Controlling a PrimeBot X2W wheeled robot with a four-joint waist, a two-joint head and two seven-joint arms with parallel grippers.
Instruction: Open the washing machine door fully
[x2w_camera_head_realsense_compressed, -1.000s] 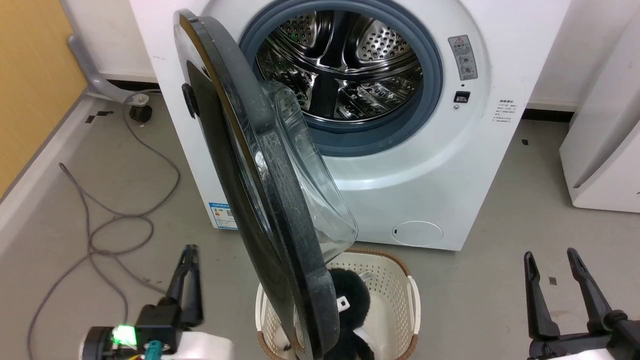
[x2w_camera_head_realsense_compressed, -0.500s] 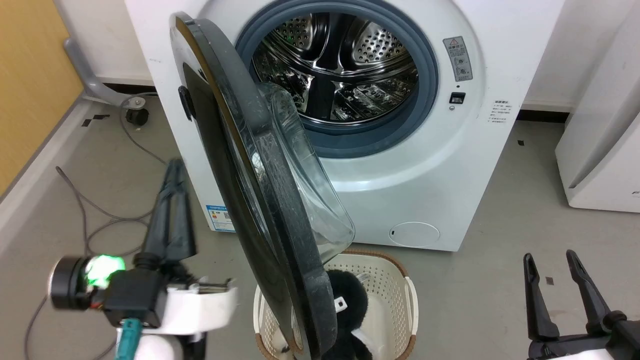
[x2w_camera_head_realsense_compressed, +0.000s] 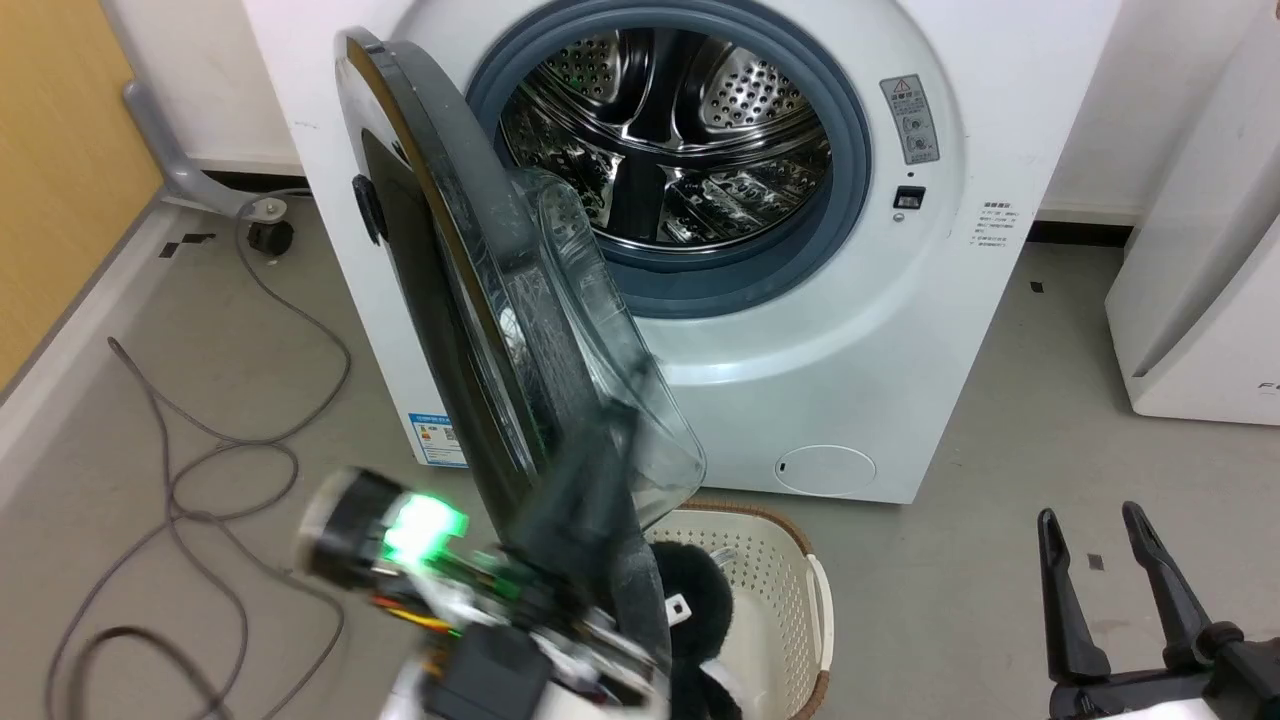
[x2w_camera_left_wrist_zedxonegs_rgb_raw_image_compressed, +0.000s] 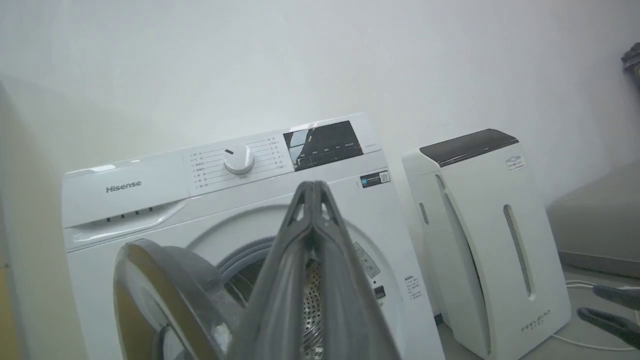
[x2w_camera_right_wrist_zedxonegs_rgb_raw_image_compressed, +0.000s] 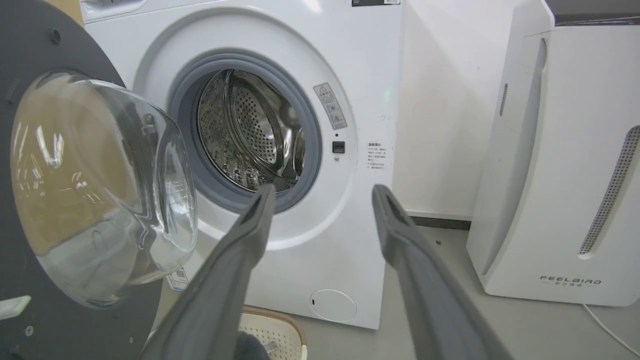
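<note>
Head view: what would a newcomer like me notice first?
The washing machine door, a big glossy black disc with a bulging glass bowl, stands swung out at centre, baring the shiny perforated drum behind it. Below sits a cream laundry basket holding a dark fluffy item, and the blurred left gripper, fingers shut, is near the door's lower part.

The grey floor (x2w_camera_head_realsense_compressed: 1040, 420) runs ahead of the right gripper (x2w_camera_head_realsense_compressed: 1088, 512) to a white wall (x2w_camera_left_wrist_zedxonegs_rgb_raw_image_compressed: 200, 60) with a dark skirting strip. Ahead and to that gripper's right stands 1 white appliance (x2w_camera_head_realsense_compressed: 1200, 300) with a curved grey seam. To its left sits 1 cream perforated basket (x2w_camera_head_realsense_compressed: 785, 585), and far left 1 grey cable (x2w_camera_head_realsense_compressed: 180, 470) loops beside a yellow panel (x2w_camera_head_realsense_compressed: 60, 150).
</note>
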